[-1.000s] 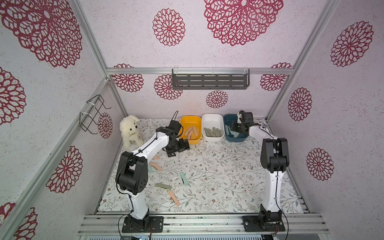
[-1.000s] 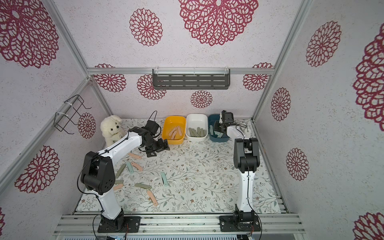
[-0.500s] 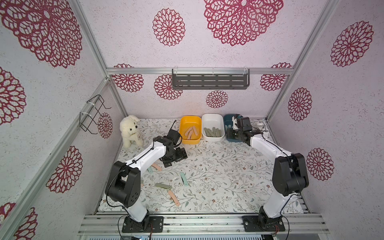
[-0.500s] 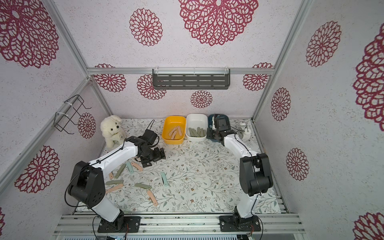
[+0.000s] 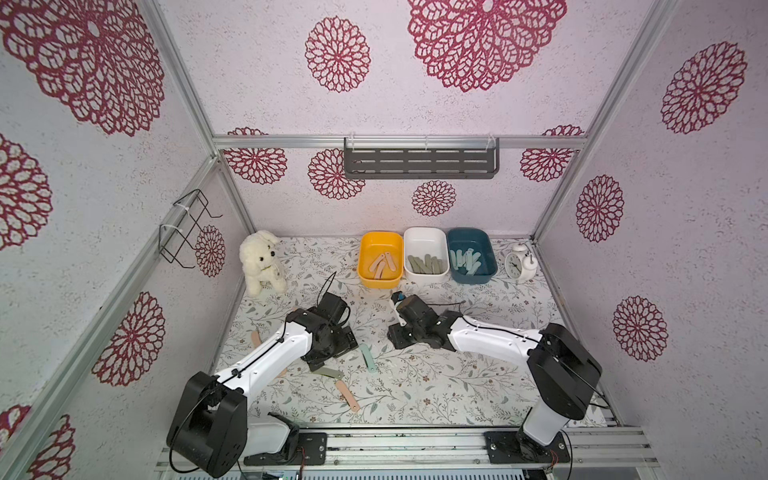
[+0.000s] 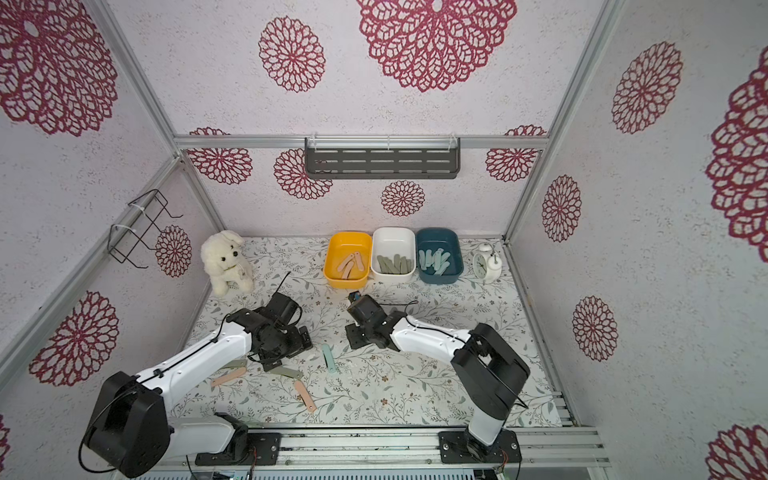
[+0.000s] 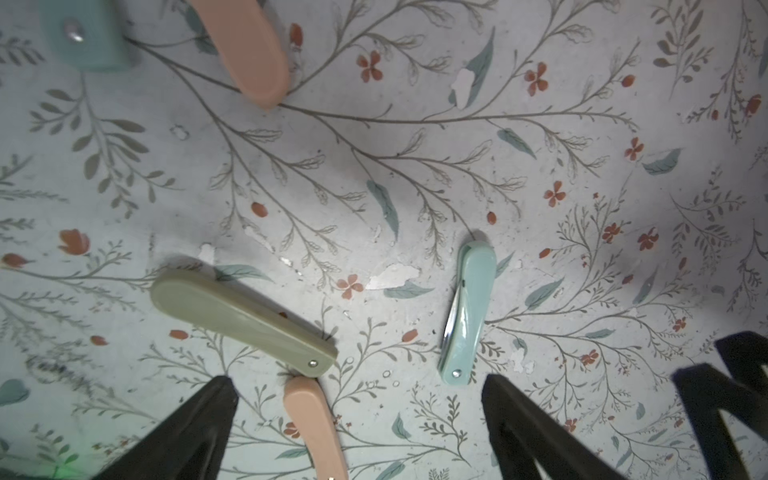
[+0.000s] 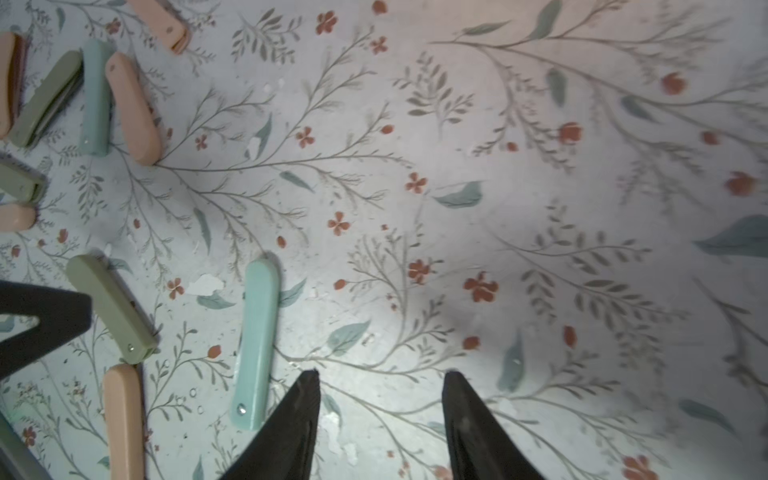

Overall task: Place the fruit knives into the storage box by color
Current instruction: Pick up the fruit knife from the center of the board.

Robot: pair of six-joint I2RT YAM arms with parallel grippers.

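Nearest the front rail, a flat, round-ended peach-pink fruit knife (image 5: 347,395) lies on the floral-printed tabletop (image 5: 457,386). Its far end is just beside the riveted end of a folded olive grey-green fruit knife (image 5: 328,372). A little further in lies a pale mint-teal fruit knife (image 5: 368,358), apart from both. The left hand (image 7: 359,379) hangs low over this group, its black fingers spread wide with the peach end showing between them. The right hand (image 8: 382,374) hovers opposite, fingers partly apart and empty, with the mint knife just beside one fingertip rather than in the gap. The step looks to be a pick-up (most likely the mint knife, by the right arm). To do it well, the right hand should slide sideways until the gap straddles the bar across its narrow width near the middle. It should then drop until the tips meet the tabletop, then close, since so thin a piece could slip out. The hands are near each other, so one should hold off. At the far side stand the yellow-orange rounded plastic tub (image 5: 380,243) holding peach knives, the white tub (image 5: 426,241) with olive ones, and the dark teal-blue tub (image 5: 467,241) with mint ones, where this knife belongs.
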